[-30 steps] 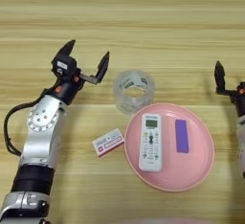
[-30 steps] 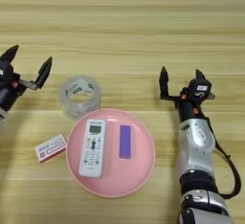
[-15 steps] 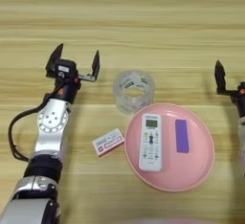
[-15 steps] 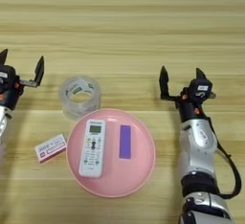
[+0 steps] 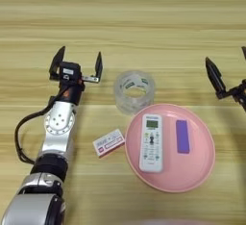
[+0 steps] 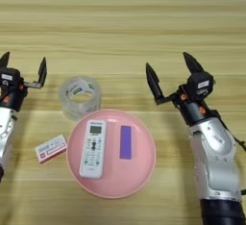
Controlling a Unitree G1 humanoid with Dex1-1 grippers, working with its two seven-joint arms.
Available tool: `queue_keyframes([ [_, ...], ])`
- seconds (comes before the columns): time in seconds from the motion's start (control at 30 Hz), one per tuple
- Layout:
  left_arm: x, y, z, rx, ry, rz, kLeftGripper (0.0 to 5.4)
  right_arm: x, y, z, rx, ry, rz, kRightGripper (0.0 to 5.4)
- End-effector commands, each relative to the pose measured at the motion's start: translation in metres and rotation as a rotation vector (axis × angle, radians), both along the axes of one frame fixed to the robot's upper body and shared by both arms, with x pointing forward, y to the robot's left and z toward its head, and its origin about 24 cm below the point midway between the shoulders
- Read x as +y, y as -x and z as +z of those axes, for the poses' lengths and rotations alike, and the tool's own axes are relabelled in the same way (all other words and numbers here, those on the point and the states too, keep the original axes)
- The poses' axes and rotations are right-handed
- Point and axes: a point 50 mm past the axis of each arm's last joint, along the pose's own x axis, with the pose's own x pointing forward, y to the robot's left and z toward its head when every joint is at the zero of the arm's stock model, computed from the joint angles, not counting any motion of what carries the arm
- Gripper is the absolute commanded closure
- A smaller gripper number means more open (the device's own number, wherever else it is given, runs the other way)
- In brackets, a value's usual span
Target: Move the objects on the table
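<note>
A round pink plate [image 5: 192, 171] lies on the wood-grain table [image 5: 125, 17]. On it rest a white remote control [image 5: 151, 143] and a small purple block [image 5: 182, 136]. A clear tape roll [image 5: 135, 92] stands just beyond the plate's left rim. A red-and-white packet [image 5: 109, 142] lies flat left of the plate. My left gripper [image 5: 77, 62] is open, left of the tape roll and apart from it. My right gripper [image 6: 172, 75] is open too, right of the plate, holding nothing.
Both forearms reach in from the near edge, the left arm [image 5: 56, 132] beside the packet and the right arm [image 6: 215, 156] right of the plate. A black cable [image 5: 21, 128] loops off the left arm. Bare wood fills the far half of the table.
My left gripper has swung back to the left, away from the tape roll, and turned to face straight ahead. The right arm has risen and shifted; all the objects have stayed put.
</note>
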Motion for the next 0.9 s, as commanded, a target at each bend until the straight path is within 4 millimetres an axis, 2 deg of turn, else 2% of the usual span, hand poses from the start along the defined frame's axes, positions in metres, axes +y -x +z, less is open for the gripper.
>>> queue_keyframes([
  [0.03,-0.005,-0.003,0.003,-0.011,0.022,0.002,0.01,0.007,0.015,0.005,0.086,0.021,0.115,0.0],
  [0.23,-0.008,-0.003,0.002,-0.013,0.031,0.001,0.01,0.019,0.036,0.004,0.249,0.102,0.244,0.0],
  [0.47,-0.01,-0.003,0.003,-0.022,0.043,0.013,0.01,0.024,0.068,-0.022,0.503,0.294,0.419,0.0],
  [0.7,-0.007,-0.003,0.003,-0.02,0.066,0.03,0.01,0.022,0.073,-0.048,0.686,0.345,0.424,0.0],
  [0.9,-0.004,-0.004,0.003,-0.019,0.086,0.046,0.01,0.028,0.07,-0.059,0.73,0.342,0.404,0.0],
])
